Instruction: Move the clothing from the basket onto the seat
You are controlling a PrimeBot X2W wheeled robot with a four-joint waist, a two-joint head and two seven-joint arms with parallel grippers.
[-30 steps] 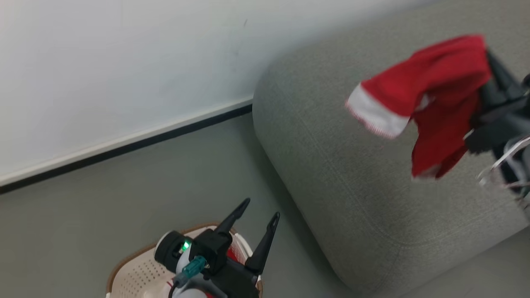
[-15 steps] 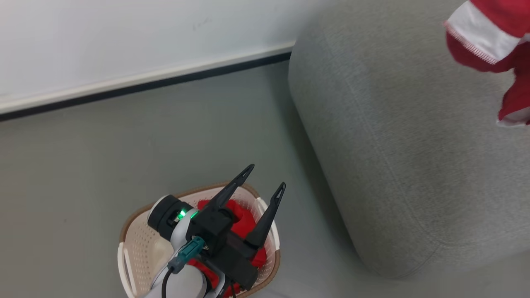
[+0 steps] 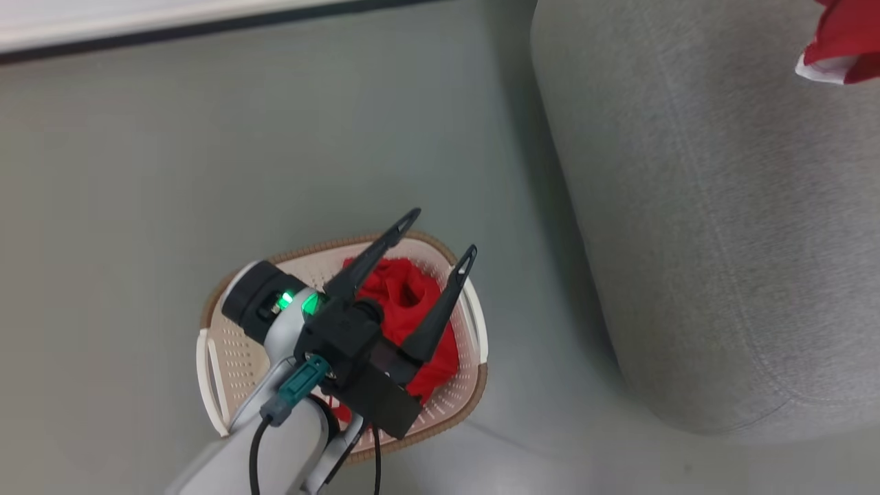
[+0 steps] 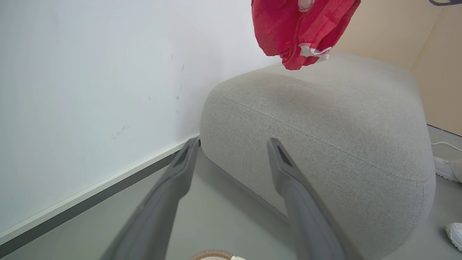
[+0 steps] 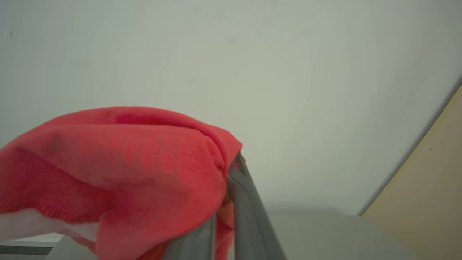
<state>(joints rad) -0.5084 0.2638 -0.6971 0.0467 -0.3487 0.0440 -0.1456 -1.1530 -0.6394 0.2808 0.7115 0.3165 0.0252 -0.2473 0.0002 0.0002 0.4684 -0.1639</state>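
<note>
A red garment (image 3: 409,313) lies crumpled in the cream basket (image 3: 474,323) on the floor. My left gripper (image 3: 440,234) hovers over that basket, its two dark fingers spread open and holding nothing. In the left wrist view the same left gripper (image 4: 231,151) points at the grey seat (image 4: 325,126). A second red garment (image 5: 119,169) with a white panel is draped over my right gripper (image 5: 234,162), which is shut on it. That garment (image 4: 299,29) hangs in the air above the seat (image 3: 722,206); a corner of the garment (image 3: 842,41) shows at the head view's top right.
The grey floor (image 3: 137,172) runs to a white wall with a dark baseboard (image 3: 172,31) behind the basket. A beige panel (image 4: 433,65) stands behind the seat. White shoes of a person (image 4: 445,169) and a white cable lie on the floor past the seat.
The head camera has tilted down, so the basket has come into full view and the held garment has slid to the top right corner. Both grippers keep their states.
</note>
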